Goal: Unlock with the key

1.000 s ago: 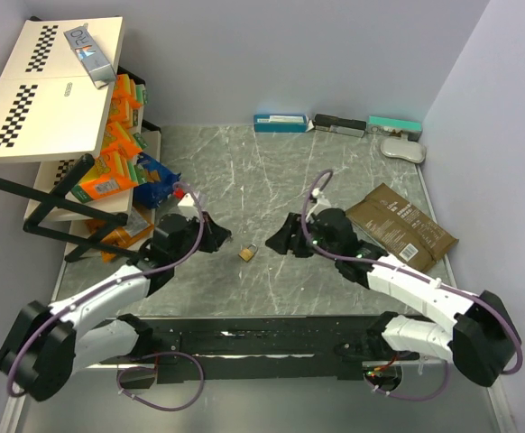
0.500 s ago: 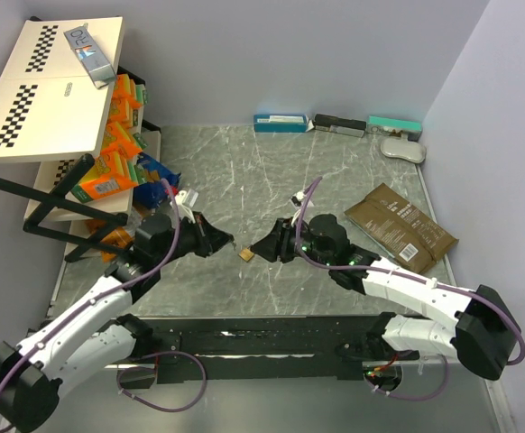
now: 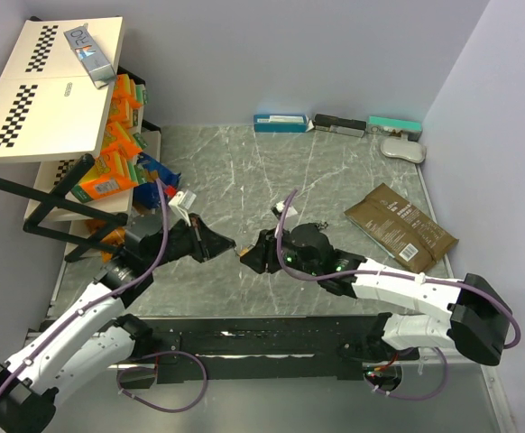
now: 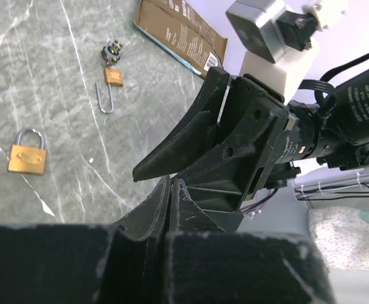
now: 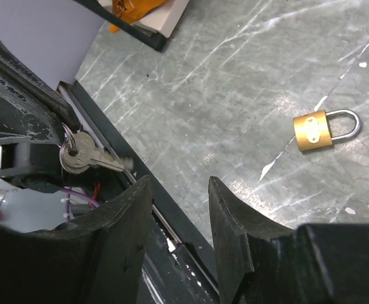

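Key-fetching looks done: left gripper (image 3: 230, 244) fingers pinch the key (image 5: 83, 156) near the padlock (image 5: 314, 132), lying free on the counter (image 5: 235, 76). Right gripper (image 5: 179, 185) fingers spread, empty; next, probably, they must go to the key.

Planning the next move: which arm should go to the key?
Probably right: the right hand is open with the key in view; the left hand is shut on the key.

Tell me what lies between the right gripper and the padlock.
Only bare marble table, seen in the right wrist view; nothing sits between the open right gripper and the padlock.
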Available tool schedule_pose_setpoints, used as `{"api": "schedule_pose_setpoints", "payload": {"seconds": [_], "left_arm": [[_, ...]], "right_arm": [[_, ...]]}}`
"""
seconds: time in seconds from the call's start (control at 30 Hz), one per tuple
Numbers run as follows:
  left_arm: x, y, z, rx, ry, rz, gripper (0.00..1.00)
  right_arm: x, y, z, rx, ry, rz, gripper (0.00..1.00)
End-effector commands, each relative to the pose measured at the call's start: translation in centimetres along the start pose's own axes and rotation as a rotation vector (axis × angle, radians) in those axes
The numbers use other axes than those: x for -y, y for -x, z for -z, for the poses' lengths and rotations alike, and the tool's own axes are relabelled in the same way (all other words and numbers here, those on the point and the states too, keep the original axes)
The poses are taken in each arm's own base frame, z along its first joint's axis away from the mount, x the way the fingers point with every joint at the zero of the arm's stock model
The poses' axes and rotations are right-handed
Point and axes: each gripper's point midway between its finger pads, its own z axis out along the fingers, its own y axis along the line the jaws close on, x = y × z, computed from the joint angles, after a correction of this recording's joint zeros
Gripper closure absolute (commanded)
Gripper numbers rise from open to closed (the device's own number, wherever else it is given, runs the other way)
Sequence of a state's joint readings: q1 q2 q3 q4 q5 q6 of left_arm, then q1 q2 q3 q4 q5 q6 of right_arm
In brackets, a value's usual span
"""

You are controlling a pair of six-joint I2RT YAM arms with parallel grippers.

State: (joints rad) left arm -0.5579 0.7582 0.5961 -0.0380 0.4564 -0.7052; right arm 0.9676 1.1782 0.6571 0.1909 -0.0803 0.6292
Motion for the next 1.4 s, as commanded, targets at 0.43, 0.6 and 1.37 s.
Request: {"api": "schedule_pose_setpoints", "payload": {"seconds": [0.43,0.6,1.37], "left_arm": [[3.0,1.3,1.4,-0.012,-0.038,0.066,0.99],[3.6,1.3,1.5,-0.01,-0.069,0.09,0.99],[6.4,-0.1,2.6,-0.123,-0.201,0.107,0.99]], "right_arm": [[-5.5,3.9,2.1,0.194,0.207,0.147,0.56],[-6.6,3.5,2.1,0.178,0.257,0.178,0.57],[-8.7,3.8,3.8,0.258,0.374,0.296,0.6]]}}
